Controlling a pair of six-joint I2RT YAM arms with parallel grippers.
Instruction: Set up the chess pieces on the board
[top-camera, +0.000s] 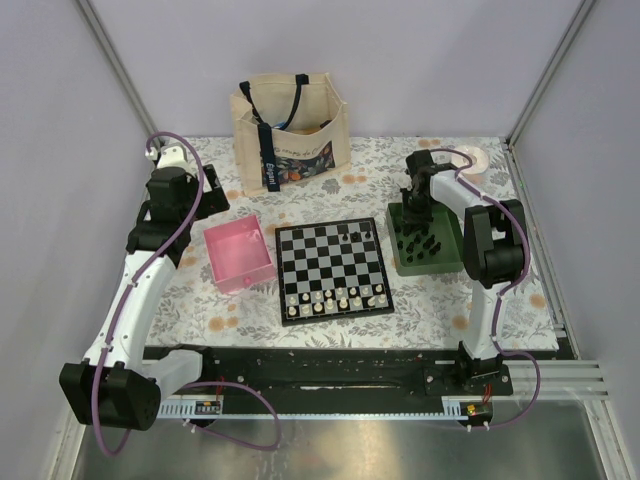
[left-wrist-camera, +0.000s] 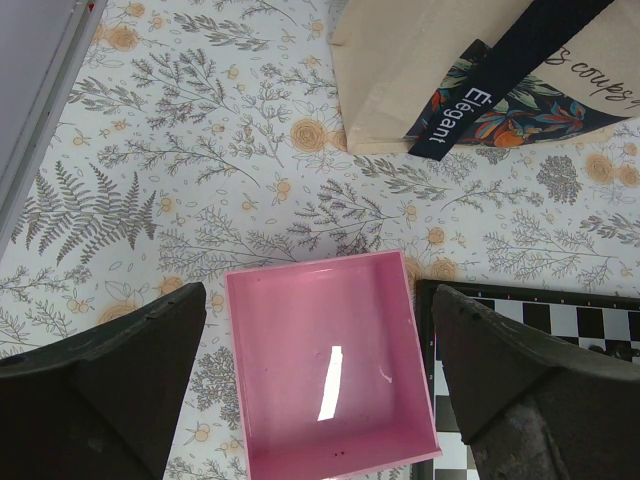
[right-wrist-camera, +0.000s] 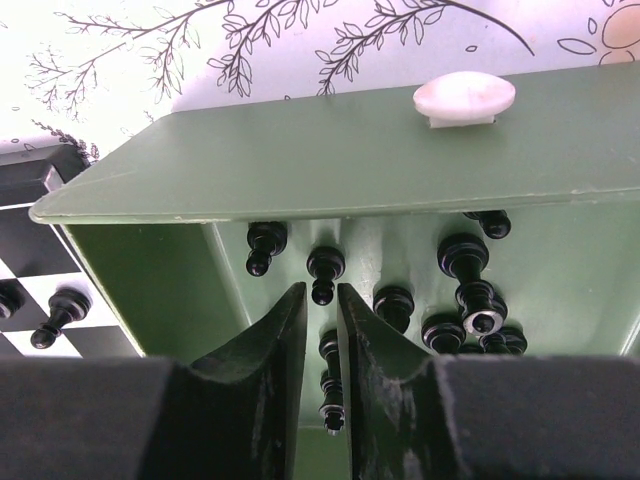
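right wrist | right end effector (right-wrist-camera: 321, 292) narrow, flanking one black chess piece (right-wrist-camera: 331, 388) inside green tray (right-wrist-camera: 300, 170), grip unconfirmed | advice: close centred, lift vertically, avoid neighbours, carry to board (top-camera: 330, 265)

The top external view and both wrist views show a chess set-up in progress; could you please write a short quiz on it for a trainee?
1. True or false: the left end effector hangs open above the pink tray.
2. The white pieces stand on the board in: A) its near rows; B) its far rows; C) its left column.
3. Which tray is the right end effector inside?
Key: 1 true; 2 A; 3 the green tray, which holds black chess pieces.
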